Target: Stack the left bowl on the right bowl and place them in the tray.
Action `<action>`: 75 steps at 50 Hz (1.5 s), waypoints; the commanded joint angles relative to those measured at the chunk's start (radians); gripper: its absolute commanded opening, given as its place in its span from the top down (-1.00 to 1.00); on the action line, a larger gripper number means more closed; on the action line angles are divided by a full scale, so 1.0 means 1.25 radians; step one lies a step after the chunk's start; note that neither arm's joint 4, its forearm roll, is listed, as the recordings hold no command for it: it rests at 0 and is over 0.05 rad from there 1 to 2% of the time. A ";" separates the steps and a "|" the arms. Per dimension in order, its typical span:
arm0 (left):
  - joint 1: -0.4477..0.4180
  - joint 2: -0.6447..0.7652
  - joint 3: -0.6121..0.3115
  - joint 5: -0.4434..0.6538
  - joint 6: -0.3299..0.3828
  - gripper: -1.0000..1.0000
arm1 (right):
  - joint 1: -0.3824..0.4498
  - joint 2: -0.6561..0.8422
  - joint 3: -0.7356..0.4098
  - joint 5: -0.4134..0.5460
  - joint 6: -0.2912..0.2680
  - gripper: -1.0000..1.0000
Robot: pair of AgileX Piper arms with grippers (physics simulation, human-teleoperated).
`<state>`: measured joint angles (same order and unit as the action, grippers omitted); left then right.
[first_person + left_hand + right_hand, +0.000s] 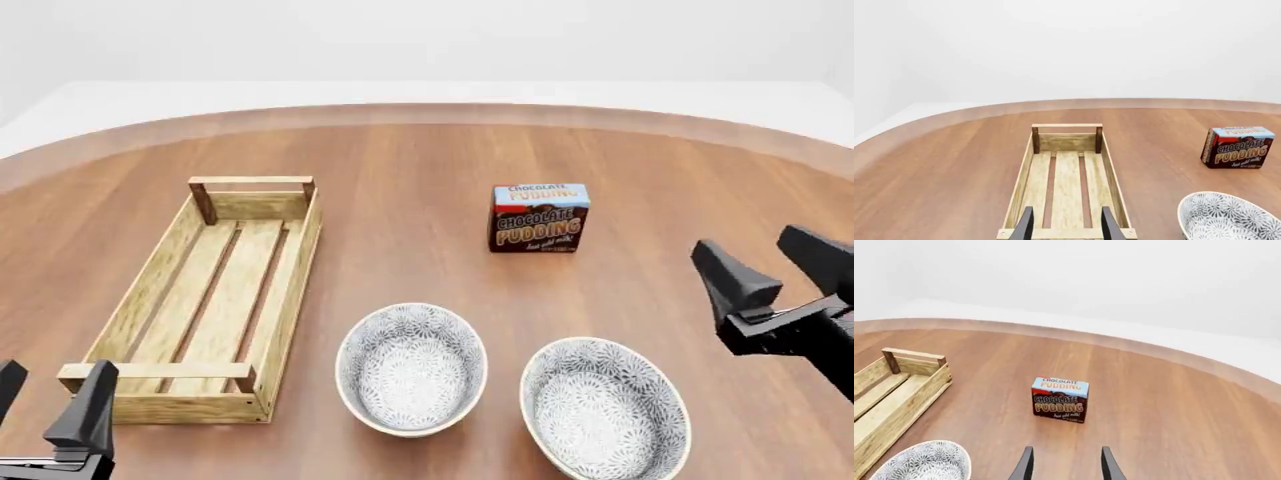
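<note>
Tray (214, 300) lies left of two side-by-side bowls (411, 366), pudding box (539, 217) behind them.

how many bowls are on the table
2. The left bowl sits just right of the tray; the right bowl sits beside it, nearer the right arm. Both upright, apart, empty.

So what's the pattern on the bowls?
White with dark flowery swirls, clearest in the front view: left bowl, right bowl.

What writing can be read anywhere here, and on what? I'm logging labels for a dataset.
"CHOCOLATE PUDDING": on the top face of the pudding box.
"CHOCOLATE PUDDING": again, larger, on its front face.
A small cursive line under that: too small to read.
Tray and bowls: no text.
</note>
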<state>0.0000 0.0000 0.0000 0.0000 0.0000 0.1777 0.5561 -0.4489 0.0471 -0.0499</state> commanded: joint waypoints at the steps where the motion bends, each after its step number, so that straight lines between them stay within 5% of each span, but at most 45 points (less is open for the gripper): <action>1: 0.000 0.000 0.000 0.000 0.000 -1.00 | 0.134 0.270 -0.268 0.102 -0.042 -1.00; 7: 0.000 0.000 0.000 0.000 0.000 -1.00 | 0.196 0.375 -0.387 0.168 -0.039 -1.00; 17: 0.000 0.000 0.000 0.000 0.000 -1.00 | 0.241 0.530 -0.519 0.257 -0.118 -1.00; 22: 0.000 0.000 0.000 0.000 0.000 -1.00 | 0.291 0.608 -0.562 0.297 -0.089 -1.00; 31: 0.000 0.000 0.000 0.000 0.000 -1.00 | 0.357 0.721 -0.591 0.341 -0.043 -1.00; 48: 0.000 0.000 0.000 0.000 0.000 -1.00 | 0.382 0.859 -0.598 0.349 0.020 -1.00; 75: 0.000 0.000 0.000 0.000 0.000 -1.00 | 0.360 0.946 -0.564 0.302 0.021 -1.00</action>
<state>0.0000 0.0000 0.0000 0.0000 0.0000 0.6333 1.6997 -1.1719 0.4507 -0.0264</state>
